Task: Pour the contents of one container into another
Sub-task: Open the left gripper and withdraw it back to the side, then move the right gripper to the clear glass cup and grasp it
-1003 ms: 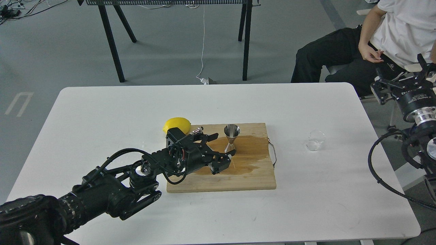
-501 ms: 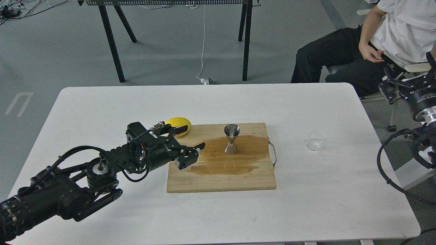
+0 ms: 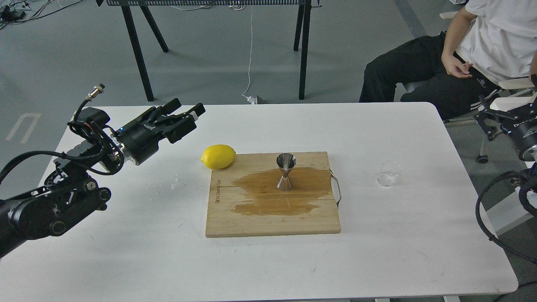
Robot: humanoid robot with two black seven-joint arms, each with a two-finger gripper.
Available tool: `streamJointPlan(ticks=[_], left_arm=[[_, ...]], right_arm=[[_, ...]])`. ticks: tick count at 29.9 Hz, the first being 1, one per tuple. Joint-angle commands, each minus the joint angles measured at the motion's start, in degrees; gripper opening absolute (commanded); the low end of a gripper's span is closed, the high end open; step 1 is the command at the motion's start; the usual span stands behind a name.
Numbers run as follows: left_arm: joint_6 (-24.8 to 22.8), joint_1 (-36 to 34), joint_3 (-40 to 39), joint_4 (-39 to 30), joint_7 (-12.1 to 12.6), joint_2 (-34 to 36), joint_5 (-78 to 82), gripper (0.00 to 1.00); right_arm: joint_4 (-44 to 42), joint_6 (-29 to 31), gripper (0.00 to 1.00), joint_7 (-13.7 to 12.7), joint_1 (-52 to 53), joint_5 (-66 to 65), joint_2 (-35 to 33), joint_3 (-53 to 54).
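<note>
The steel jigger (image 3: pixel 285 172) stands upright on a wooden cutting board (image 3: pixel 268 222), in the middle of a dark wet stain (image 3: pixel 260 201). The clear glass cup (image 3: pixel 388 173) sits upright on the white table to the right of the board, apart from it. My left gripper (image 3: pixel 188 110) is raised over the table's far left, well away from both, its fingers slightly apart with nothing between them. My right gripper (image 3: pixel 491 119) is off the table's right edge, partly cut off by the frame, so its fingers are unclear.
A yellow lemon (image 3: pixel 218 156) lies at the board's far left corner. A metal handle (image 3: pixel 337 188) sticks out of the board's right side. A few water drops (image 3: pixel 177 183) lie left of the board. A seated person (image 3: pixel 461 50) is beyond the far right corner.
My left arm has pulled back from the jigger, up and to the far left. My right arm has drifted further right, off the table. Jigger and cup have not moved.
</note>
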Motion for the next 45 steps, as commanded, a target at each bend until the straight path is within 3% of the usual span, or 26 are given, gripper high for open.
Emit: streamJointPlan(ticks=[1, 7, 13, 17, 21, 23, 25, 26, 34, 45], left_arm=[[-5.4, -0.6, -4.4, 0.0, -0.4, -0.6, -16.1, 0.98], [-23.1, -0.5, -12.4, 1.1, -0.4, -0.7, -51.2, 0.99], [-30.4, -0.8, -13.0, 4.2, -0.4, -0.6, -74.0, 1.00], [-29.9, -2.0, -15.0, 9.2, 1.9, -1.3, -79.9, 1.00], [-30.7, -3.1, -16.6, 13.9, 3.3, -3.1, -82.2, 1.00], [-30.2, -3.8, -16.8, 14.9, 6.7, -3.1, -84.7, 1.00], [-30.5, -4.0, -17.2, 17.1, 11.2, -3.3, -88.5, 1.00], [-30.6, -4.1, -17.4, 18.0, 12.2, -3.4, -90.3, 1.00], [-32.2, -4.5, -17.6, 20.8, 11.9, -6.1, -92.4, 1.00], [-31.7, -7.6, -16.9, 20.1, 12.3, -4.9, -92.3, 1.00]], right_arm=[[3.2, 0.0, 1.00, -0.4, -3.8, 0.6, 0.0, 0.3], [9.9, 0.0, 1.00, -0.6, -9.9, 7.7, -0.1, 0.0], [23.1, 0.0, 1.00, -2.1, -19.1, 13.4, -0.2, 0.2], [30.0, -8.5, 1.00, -1.9, -23.3, 14.2, 0.7, 0.3], [31.1, -16.4, 1.00, -1.5, -25.3, 14.4, 4.8, 0.9], [32.1, -19.8, 1.00, -0.7, -26.4, 14.3, 6.6, 1.1], [33.7, -23.6, 1.00, 1.5, -27.7, 14.3, 7.3, 1.1], [34.4, -25.1, 1.00, 2.7, -27.9, 14.3, 7.7, 1.0], [32.6, -26.9, 1.00, 3.1, -25.5, 13.8, 10.1, 1.2], [19.6, -27.0, 1.00, 2.2, -15.6, 13.5, 15.3, -4.5]])
